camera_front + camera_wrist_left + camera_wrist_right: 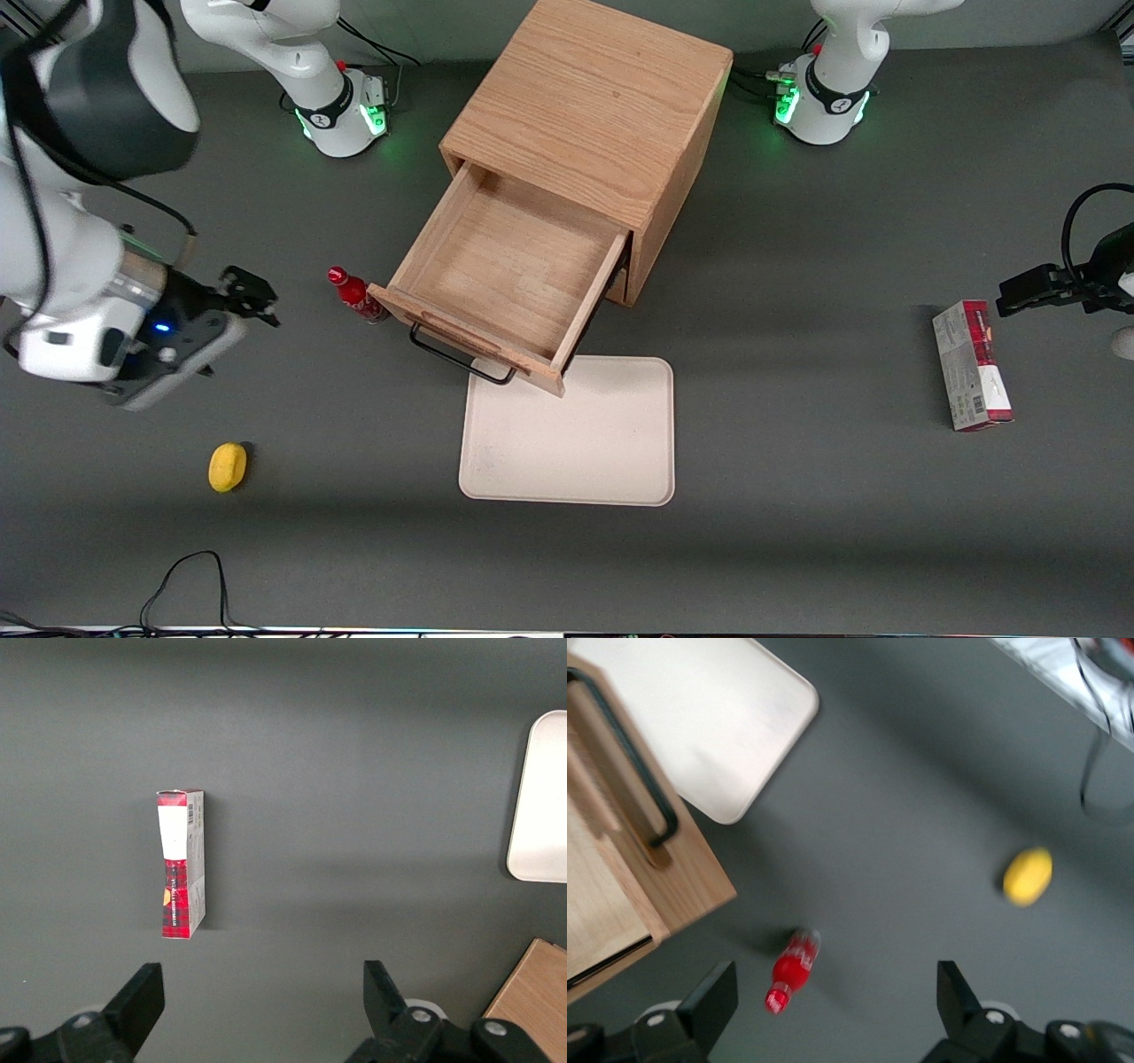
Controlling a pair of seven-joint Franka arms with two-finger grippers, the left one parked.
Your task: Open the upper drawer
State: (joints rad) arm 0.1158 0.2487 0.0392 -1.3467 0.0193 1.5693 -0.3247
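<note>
Lemon (pixel 227 466), tray (pixel 620 461), bottle (pixel 357 297); pincer (pixel 251 297) apart.

- Even overhead light; worktop (pixel 797 496) dim grey, soft shadows beside the cabinet (pixel 611 106).
- Green glow at the arm bases.
- Right wrist view motion-blurred: bottle (pixel 792 970), lemon (pixel 1028 875) smeared.
- Gripper (pixel 252 297), above the worktop near the bottle, fingers spread, blurred in front view.
</note>
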